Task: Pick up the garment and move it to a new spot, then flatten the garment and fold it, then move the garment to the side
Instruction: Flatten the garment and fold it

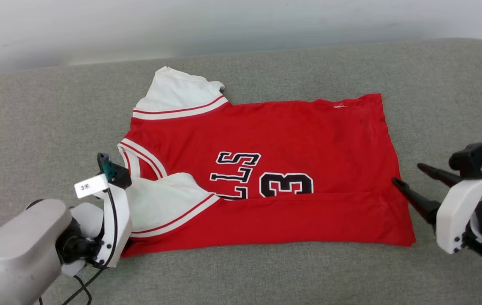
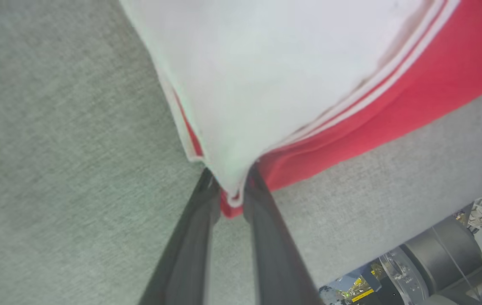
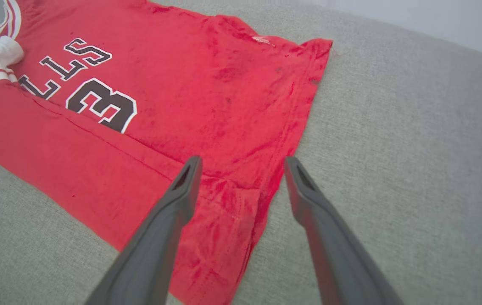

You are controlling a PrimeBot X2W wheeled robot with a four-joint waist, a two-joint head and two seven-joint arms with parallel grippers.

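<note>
Left claw (image 2: 229, 180) pinching garment (image 1: 266, 140) corner, right claw (image 3: 243, 161) spread wide, straddling its edge

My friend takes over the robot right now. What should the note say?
Left gripper: shut on the jersey, at its near left corner by the sleeve.
Right gripper: open, fingers astride the hem's near corner.
Jersey lies spread on the grey cushion.
Done: near edge folded over the lettering.
Left: finish folding, then move it aside.
</note>
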